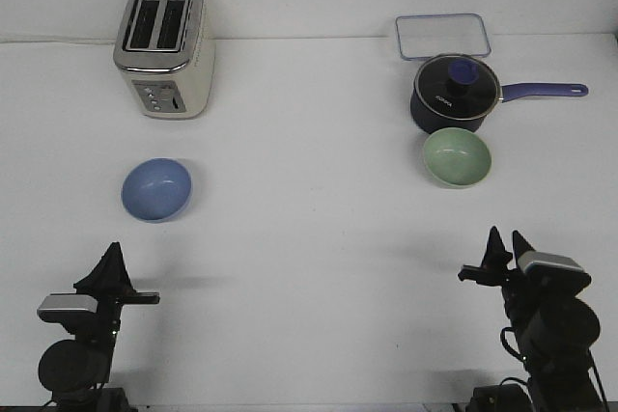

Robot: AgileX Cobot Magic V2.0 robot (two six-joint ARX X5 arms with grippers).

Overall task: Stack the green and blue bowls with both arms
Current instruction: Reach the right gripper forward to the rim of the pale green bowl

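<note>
Nearest, the left tool (113,256) sat pinched together and empty; the right tool (509,243) stood slightly parted, empty too. Beyond them on the counter (309,267), the blue bowl (156,189) waited left, the green bowl (457,157) right, both mouth-up, round, no long axis. Best grip: one rim each, descending straight, clear of the saucepan (456,94).

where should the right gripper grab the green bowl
Grip the rim of the green bowl, one finger inside and one outside, coming down from above. It sits upright and open, so the thin wall is the only pinchable part. Probably take the near edge: the saucepan stands close behind the far rim. The right gripper is moving, still short of it.
</note>
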